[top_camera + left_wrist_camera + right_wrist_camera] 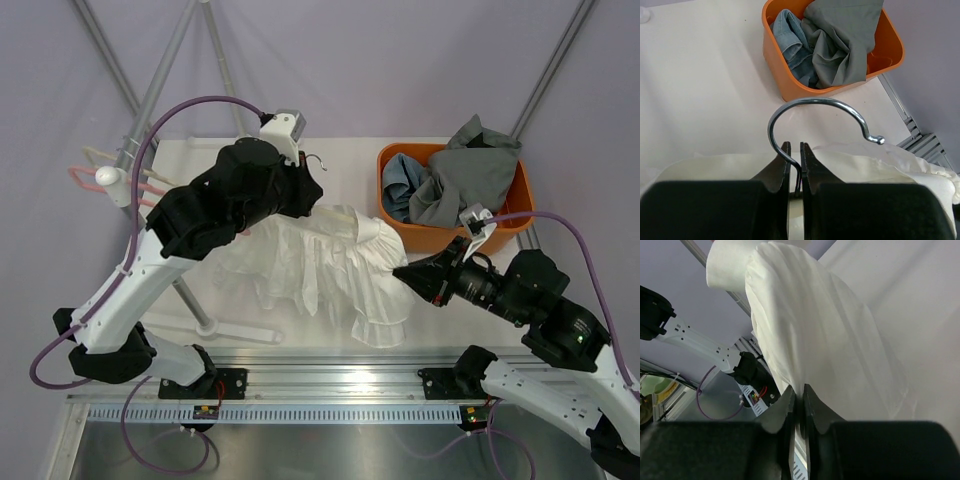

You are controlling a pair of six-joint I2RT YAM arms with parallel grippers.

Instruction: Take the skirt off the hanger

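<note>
Skirt (318,262) not off the hanger (812,100) yet, both claws clamped.

Left gripper (794,150) is pinched tight on the hanger's wire stem right under the hook. The hook curls up and over twd the orange bin (785,75), w/ white cloth spilling out both sides below the fingers. Right gripper (798,392) has its fingers pressed nearly together on a fold of the skirt. Pretty sure it's biting fabric, but the fold hides the actual contact pt in the wrist view. From the top cam the skirt is spread btwn the two grippers over the white table (350,170), just left of the bin, ruffled hem toward the near edge. Bin's got a grey garment (470,170) and some blue denim (400,185) piled in it.
</note>
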